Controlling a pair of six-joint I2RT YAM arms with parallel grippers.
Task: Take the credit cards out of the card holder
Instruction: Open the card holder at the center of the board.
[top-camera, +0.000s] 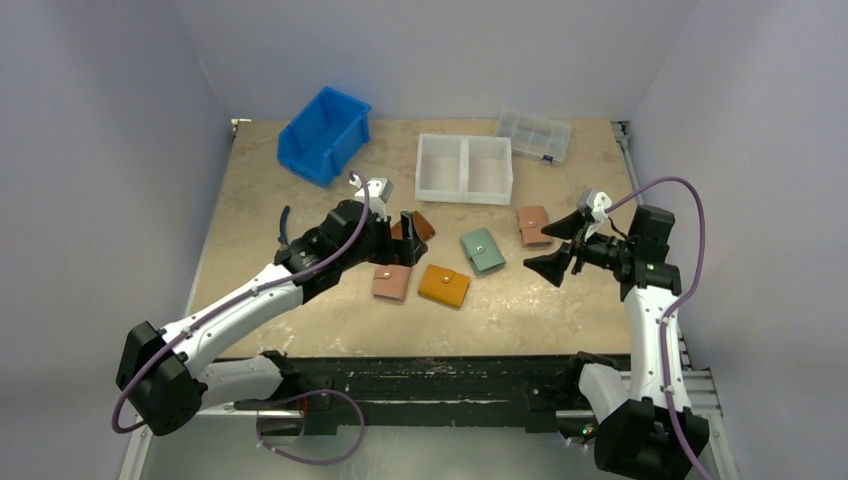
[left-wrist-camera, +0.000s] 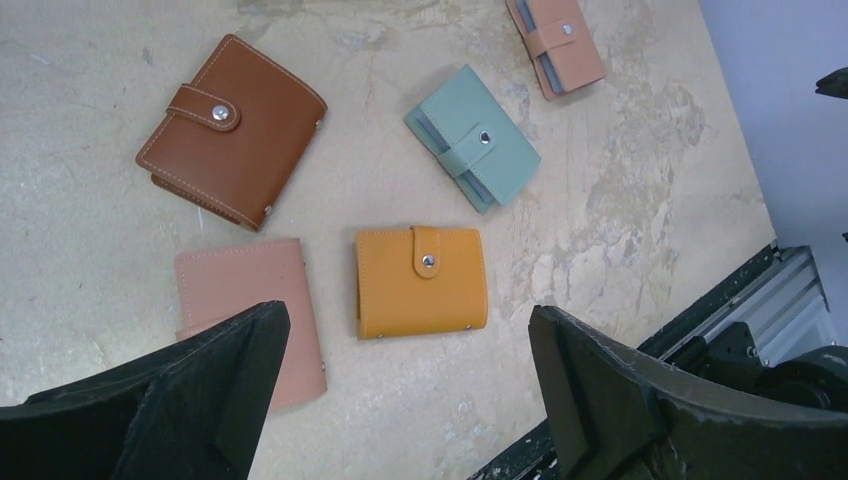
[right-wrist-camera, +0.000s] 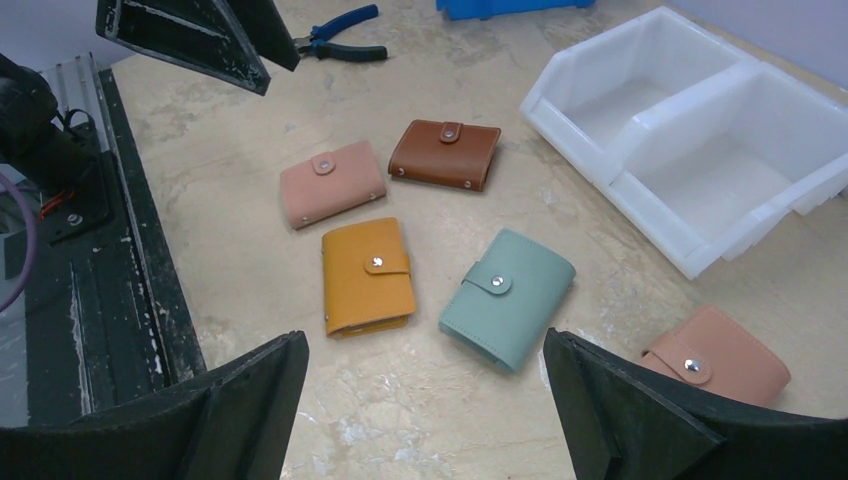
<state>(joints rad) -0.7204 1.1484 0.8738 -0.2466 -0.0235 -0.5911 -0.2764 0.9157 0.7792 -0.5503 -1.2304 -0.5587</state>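
Note:
The mustard-orange card holder (top-camera: 443, 285) lies flat on the table, closed, with its snap tab fastened. It also shows in the left wrist view (left-wrist-camera: 422, 282) and the right wrist view (right-wrist-camera: 367, 277). The credit cards are hidden inside it. My left gripper (top-camera: 405, 238) is open and empty, hovering above the table just behind and left of the holder; in its own view (left-wrist-camera: 408, 325) the holder lies just beyond the fingertips. My right gripper (top-camera: 552, 247) is open and empty, to the right of the holder, raised and facing it (right-wrist-camera: 425, 345).
Around the holder lie a brown wallet (top-camera: 420, 228), a pink wallet (top-camera: 391, 282), a teal wallet (top-camera: 482, 250) and a second pink wallet (top-camera: 534, 225). At the back stand a blue bin (top-camera: 325, 133), a white two-part tray (top-camera: 464, 168) and a clear organizer box (top-camera: 534, 135). Blue-handled pliers (right-wrist-camera: 340, 35) lie at the left.

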